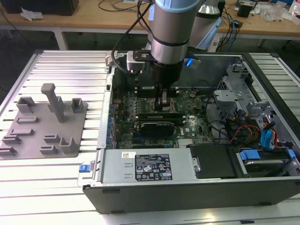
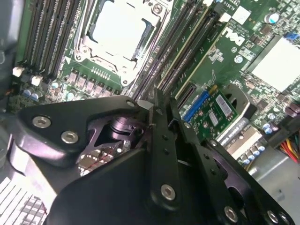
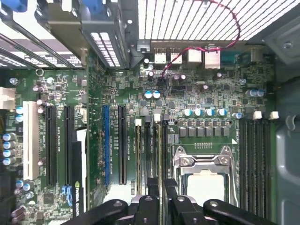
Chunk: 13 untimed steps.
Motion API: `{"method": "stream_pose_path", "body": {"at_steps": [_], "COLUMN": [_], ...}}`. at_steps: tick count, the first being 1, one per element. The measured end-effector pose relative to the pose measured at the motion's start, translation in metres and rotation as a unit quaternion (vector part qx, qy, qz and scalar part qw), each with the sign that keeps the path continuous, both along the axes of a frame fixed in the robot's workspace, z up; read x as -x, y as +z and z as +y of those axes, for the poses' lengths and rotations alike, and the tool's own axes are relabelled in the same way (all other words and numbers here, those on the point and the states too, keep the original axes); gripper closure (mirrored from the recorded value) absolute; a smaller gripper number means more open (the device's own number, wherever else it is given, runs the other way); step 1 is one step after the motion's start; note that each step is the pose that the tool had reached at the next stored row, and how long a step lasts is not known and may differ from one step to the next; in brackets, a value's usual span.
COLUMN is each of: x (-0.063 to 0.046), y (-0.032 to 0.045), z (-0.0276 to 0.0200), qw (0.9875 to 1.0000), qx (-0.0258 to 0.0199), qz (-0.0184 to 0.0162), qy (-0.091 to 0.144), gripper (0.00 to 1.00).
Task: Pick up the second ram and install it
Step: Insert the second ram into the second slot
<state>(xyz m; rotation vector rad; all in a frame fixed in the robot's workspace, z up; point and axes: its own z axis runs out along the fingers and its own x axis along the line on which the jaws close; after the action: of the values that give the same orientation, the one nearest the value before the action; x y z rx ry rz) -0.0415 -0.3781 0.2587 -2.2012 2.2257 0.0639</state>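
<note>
The second ram shows edge-on as a thin green strip standing in the black memory slots just beside the silver-topped CPU. The black metal gripper hangs directly over it; I cannot tell whether it grips the stick. Around it are a green motherboard, a steel case, a slatted desk and a grey plastic fixture.

Worktop: pale ribbed metal slats, brightly lit, well apart from the jaws. Wooden bench beyond them, white legs, strewn with cables. Dark floor beneath the bench.
</note>
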Motion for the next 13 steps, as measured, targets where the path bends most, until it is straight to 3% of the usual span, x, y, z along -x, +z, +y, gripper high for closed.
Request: {"method": "stream_pose_path", "body": {"at_steps": [6, 10, 12, 13], "x": [-0.012, -0.012, -0.012, -0.012], "y": [-0.0003, -0.0004, -0.0004, -0.0003], "z": [-0.0001, -0.0001, -0.0001, -0.0001], "qw": [1.0, 1.0, 1.0, 1.0], "qx": [0.0002, 0.0002, 0.0002, 0.0002], "qz": [0.0001, 0.0001, 0.0001, 0.0001], "qy": [0.0, 0.0, 0.0, 0.0], "gripper": [0.83, 0.83, 0.92, 0.92]}}
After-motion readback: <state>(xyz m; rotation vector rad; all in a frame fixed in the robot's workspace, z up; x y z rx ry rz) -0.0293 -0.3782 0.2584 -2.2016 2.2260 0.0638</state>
